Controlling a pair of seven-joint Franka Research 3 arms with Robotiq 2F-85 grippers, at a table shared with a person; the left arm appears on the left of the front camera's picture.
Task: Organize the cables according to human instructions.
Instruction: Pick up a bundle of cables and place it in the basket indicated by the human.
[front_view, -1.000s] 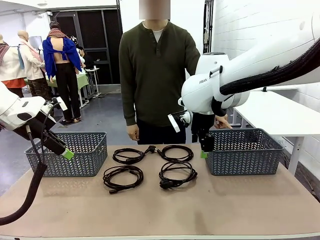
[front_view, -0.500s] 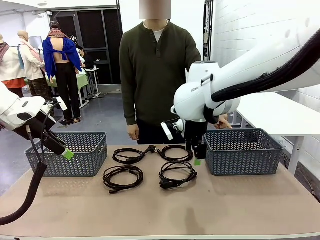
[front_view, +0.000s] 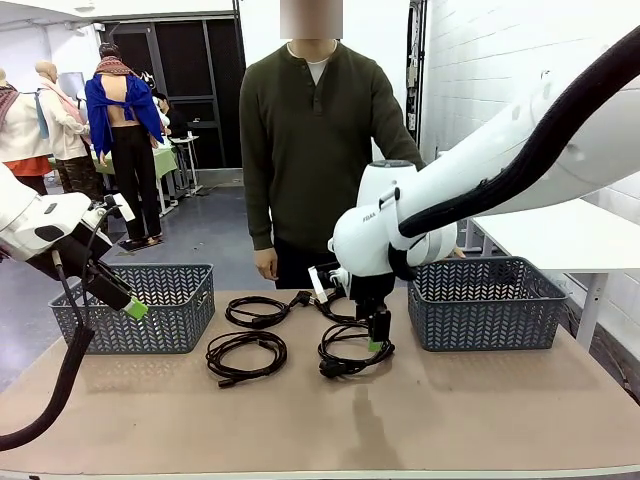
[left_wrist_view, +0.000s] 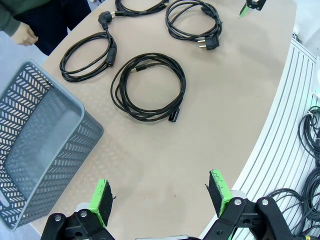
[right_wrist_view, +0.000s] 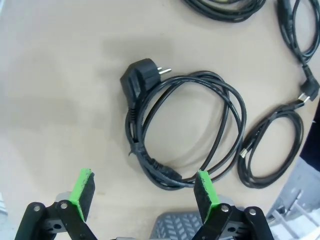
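The tan table (front_view: 470, 410) carries four coiled cables (right_wrist_view: 136, 80) between two grey baskets (front_view: 180, 310) (white brick wall (front_view: 470, 60) at right); left pincer (left_wrist_view: 161, 192) and right pincer (right_wrist_view: 145, 192) gape wide, empty

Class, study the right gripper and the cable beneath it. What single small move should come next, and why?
Probably lower the right gripper straight down onto the near-right cable. Its jaws stand open above that coil. In the wrist view part of the coil lies between the green pads, and nothing is held yet. Descending before closing seems the sensible step.
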